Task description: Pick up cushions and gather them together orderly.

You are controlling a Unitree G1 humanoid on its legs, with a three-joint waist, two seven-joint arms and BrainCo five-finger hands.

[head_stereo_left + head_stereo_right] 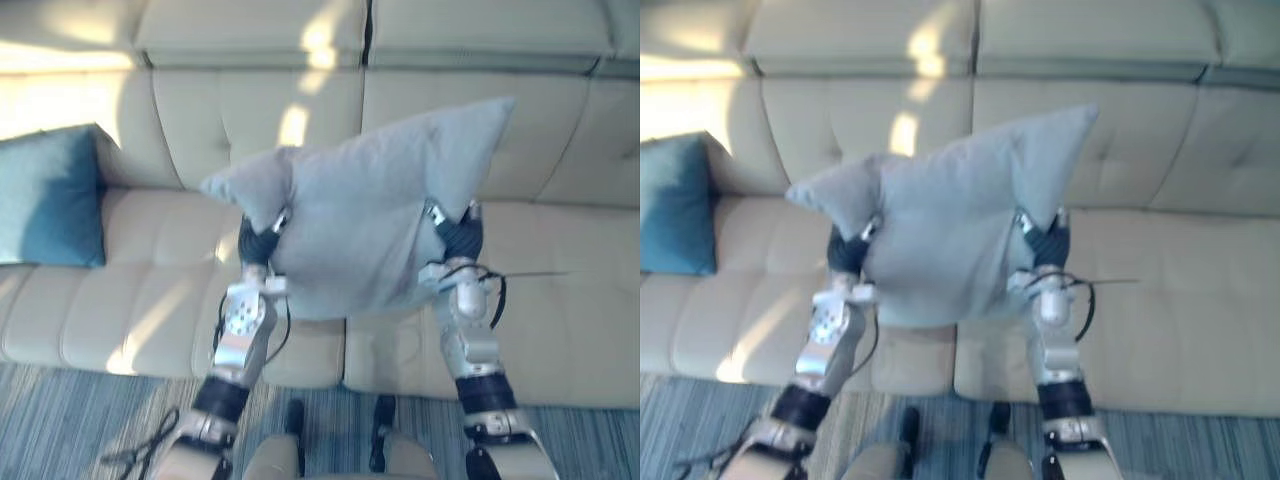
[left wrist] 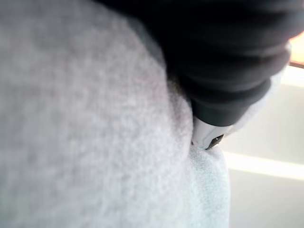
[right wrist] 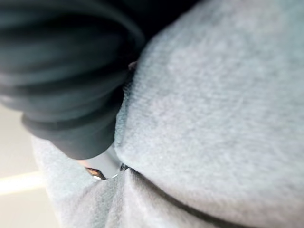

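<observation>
Fingers of left hand and right hand lie hidden against grey cushion, grip indeterminable; it is flanked mid-frame before sofa, blue cushion at left edge.

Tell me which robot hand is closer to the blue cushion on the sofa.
Left. The left hand sits on the side of the grey cushion that faces the blue cushion; the right hand is on its far side.

Extends both arms forward and upward, forearms near parallel. Holds left hand and right hand level, well apart, dark ribbed covers outward. Presses each hand against opposite flanks of grey cushion, lifted between them.
</observation>
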